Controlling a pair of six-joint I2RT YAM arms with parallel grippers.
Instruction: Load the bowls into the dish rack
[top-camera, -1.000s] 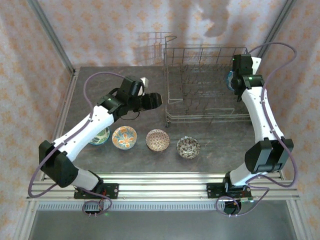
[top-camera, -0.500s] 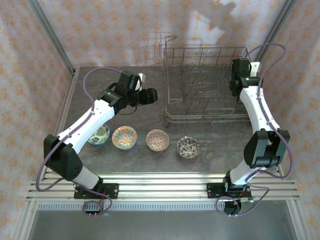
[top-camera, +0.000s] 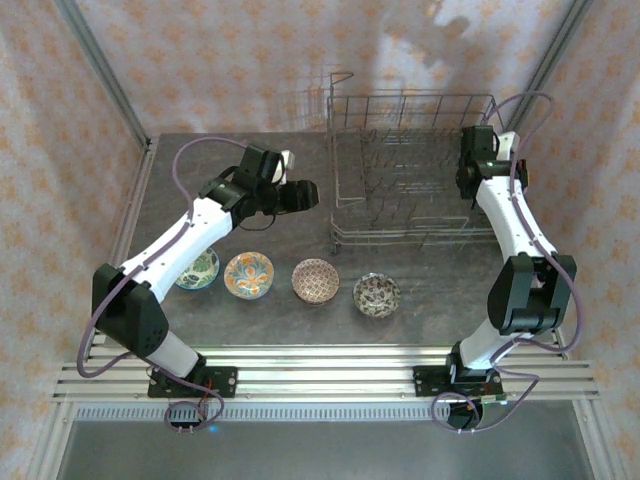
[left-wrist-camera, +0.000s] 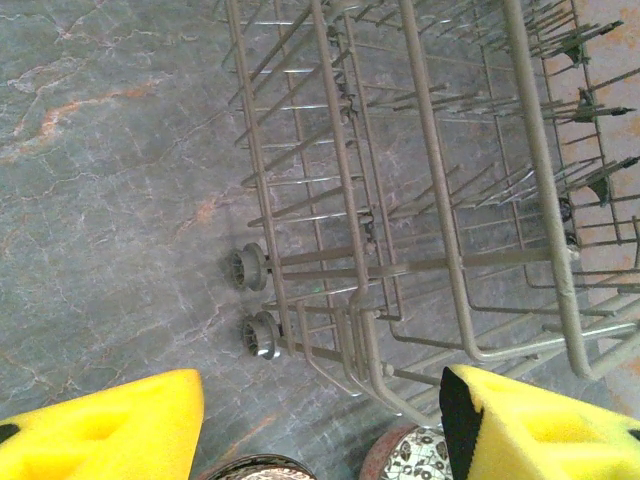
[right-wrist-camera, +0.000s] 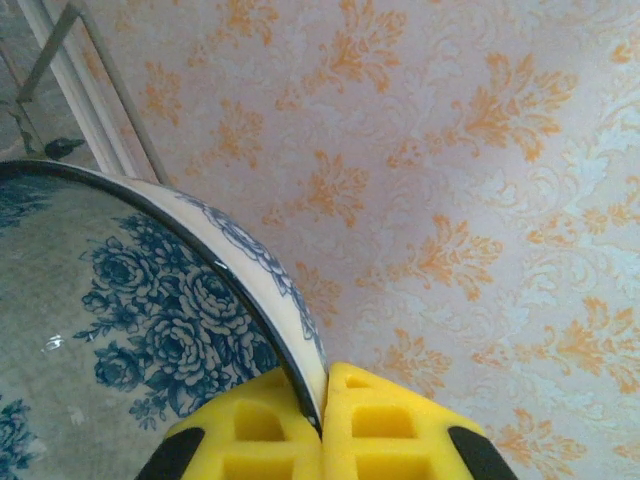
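Observation:
The grey wire dish rack (top-camera: 405, 175) stands at the back right of the table. My right gripper (top-camera: 467, 170) hangs over its right side, shut on the rim of a blue-white flowered bowl (right-wrist-camera: 130, 330); the yellow fingertips (right-wrist-camera: 322, 410) pinch the rim between them. My left gripper (top-camera: 302, 195) hovers open just left of the rack, its yellow fingers (left-wrist-camera: 100, 430) wide apart with nothing between them, looking down at the rack's corner (left-wrist-camera: 370, 340). On the table in front lie a green bowl (top-camera: 197, 270), an orange-teal bowl (top-camera: 249, 275), a brown-pink bowl (top-camera: 315, 281) and another patterned bowl (top-camera: 377, 295).
Two small rack wheels (left-wrist-camera: 255, 300) sit at the rack's near left corner. Two bowl rims (left-wrist-camera: 410, 455) peek in at the bottom edge of the left wrist view. Patterned curtain walls (top-camera: 250, 60) close the table at the back and sides; a metal rail (top-camera: 320, 365) runs along the front.
The right arm has straightened and carried the blue-white bowl a little toward the front and right at the rack's right side. The left arm's elbow drew in; its gripper barely shifted.

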